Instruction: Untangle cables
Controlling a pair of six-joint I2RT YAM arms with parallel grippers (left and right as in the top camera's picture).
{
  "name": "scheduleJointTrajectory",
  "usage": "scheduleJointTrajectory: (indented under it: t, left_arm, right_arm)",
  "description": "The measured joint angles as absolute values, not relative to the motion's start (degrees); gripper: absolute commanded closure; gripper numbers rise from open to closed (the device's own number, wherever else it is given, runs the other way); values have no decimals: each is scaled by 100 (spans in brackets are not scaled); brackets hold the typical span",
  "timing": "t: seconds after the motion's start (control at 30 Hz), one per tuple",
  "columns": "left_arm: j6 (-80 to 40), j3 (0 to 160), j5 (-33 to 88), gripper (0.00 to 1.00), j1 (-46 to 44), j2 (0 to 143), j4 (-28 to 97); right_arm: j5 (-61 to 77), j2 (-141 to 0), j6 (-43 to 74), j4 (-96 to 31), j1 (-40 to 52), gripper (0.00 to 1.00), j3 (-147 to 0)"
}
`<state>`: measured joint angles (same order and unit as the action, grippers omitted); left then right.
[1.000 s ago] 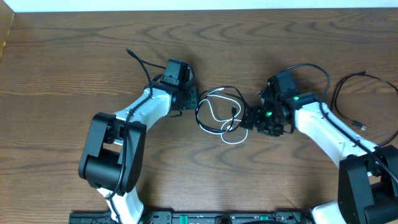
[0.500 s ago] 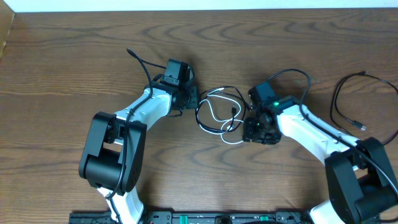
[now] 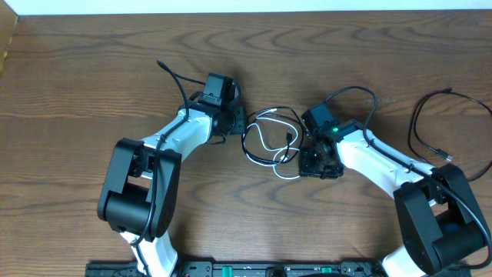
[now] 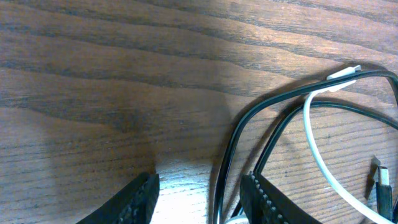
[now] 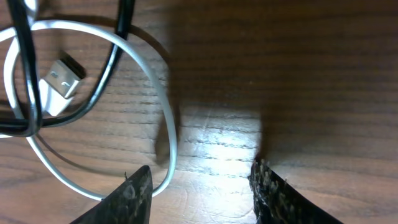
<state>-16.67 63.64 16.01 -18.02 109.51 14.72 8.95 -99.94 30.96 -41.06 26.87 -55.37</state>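
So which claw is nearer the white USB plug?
Right. The right gripper hangs near the white USB plug; the left gripper straddles the black cable across the tangle.

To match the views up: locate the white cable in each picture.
Overhead: white cable loops mid-frame.
Left wrist: white cable arcs down the right side.
Right wrist: white cable forms one big loop, left half.
Shared landmark: black cable crossing it.
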Motion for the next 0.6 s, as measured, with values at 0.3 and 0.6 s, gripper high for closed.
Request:
scheduleJointTrajectory:
  t: [0.3,0.6]
  left_arm:
    - [-1667,6364,1601,53,-1802,10951,1472]
    - [-1669,6364,1601,52,-1802,10951,1472]
  right_arm:
    - [145,-9994,3098,-4740,2687,53,-5537]
    - [-1470,-9994,3111,-4869,2641,47,-5537]
